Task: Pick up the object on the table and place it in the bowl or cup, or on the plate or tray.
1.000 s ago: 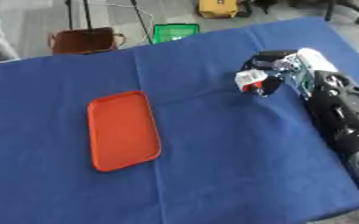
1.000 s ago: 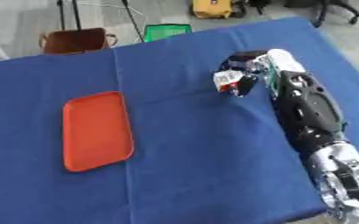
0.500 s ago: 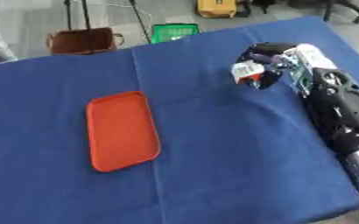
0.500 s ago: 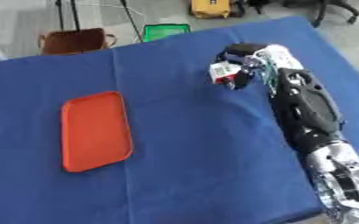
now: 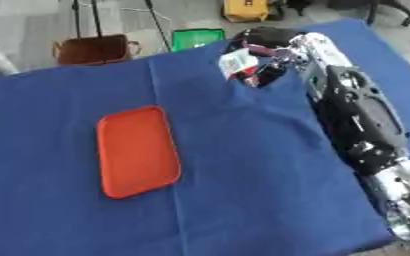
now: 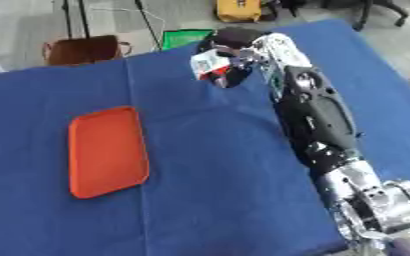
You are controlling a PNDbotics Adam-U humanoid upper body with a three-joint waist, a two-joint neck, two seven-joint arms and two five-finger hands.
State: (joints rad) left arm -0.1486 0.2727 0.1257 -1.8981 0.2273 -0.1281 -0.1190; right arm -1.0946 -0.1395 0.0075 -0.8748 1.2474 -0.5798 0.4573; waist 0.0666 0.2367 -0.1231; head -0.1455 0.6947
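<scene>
I see my right hand [image 5: 274,55] curled around a small white-and-red object [image 5: 236,63] above the blue table's [image 5: 243,165] far edge; the orange tray [image 5: 137,150] lies well apart.

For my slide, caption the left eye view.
Right hand holds a small white packet above the blue table, orange tray waiting.

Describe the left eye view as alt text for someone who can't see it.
A black and silver robot arm reaches in from the right, its right hand curled round a small white and red object above the far edge of a blue-clothed table. An empty orange tray lies at the table's left.
</scene>
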